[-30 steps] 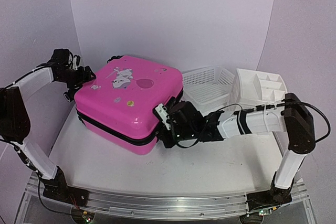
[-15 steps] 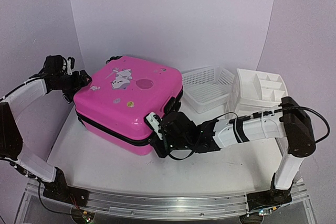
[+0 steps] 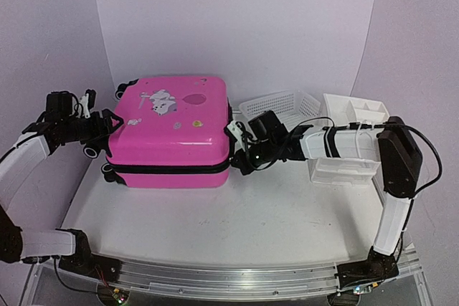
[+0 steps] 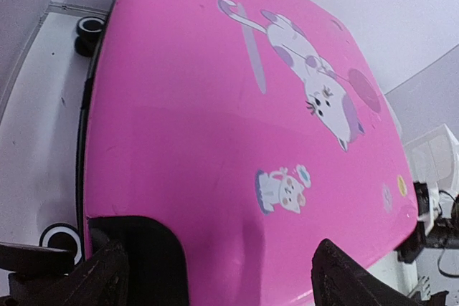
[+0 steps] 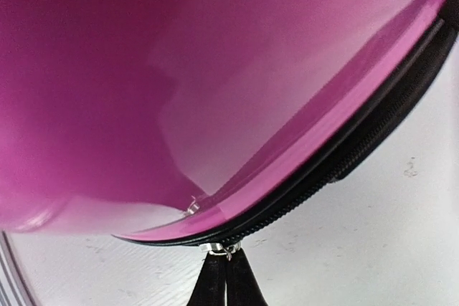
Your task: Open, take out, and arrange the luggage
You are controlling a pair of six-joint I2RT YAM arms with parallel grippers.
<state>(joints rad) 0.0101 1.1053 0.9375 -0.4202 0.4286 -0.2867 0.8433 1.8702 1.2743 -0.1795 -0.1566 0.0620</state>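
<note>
**A:** Where was the luggage, and what was the left arm doing with it?

**B:** The luggage (image 3: 172, 127) lay flat on the table (image 3: 237, 227), left of centre, with the printed shell up and its wheels (image 3: 92, 152) facing left. The left arm reached in low from that side, forearm nearly level, and the left gripper (image 3: 102, 128) met the wheel end of the case. In the wrist view its fingers (image 4: 100, 277) stood wide apart with the pink corner between them, gripping nothing. I judged it was there as a brace, so the case would not slide when pulled from the other end.

**A:** And the shell itself?

**B:** It was closed. The black zipper seam (image 3: 168, 168) looked shut along the near side, so the opening was not yet done and nothing was out.

**A:** What about the right side?

**B:** The right arm stretched leftward across the table, elbow raised at the far right, wrist dropped to seam height. The right gripper (image 3: 238, 155) sat at the case's right end. Its wrist camera showed its black fingertips closed together at the silver zipper pulls (image 5: 219, 281). The fingers themselves were in shot, at the bottom centre, and they looked pinched on the pulls.

**A:** And beyond it?

**B:** The mesh basket (image 3: 276, 109) and the drawer organizer (image 3: 355, 116) stood behind the right forearm, apart from the case. They were likely meant for whatever came out.
</note>
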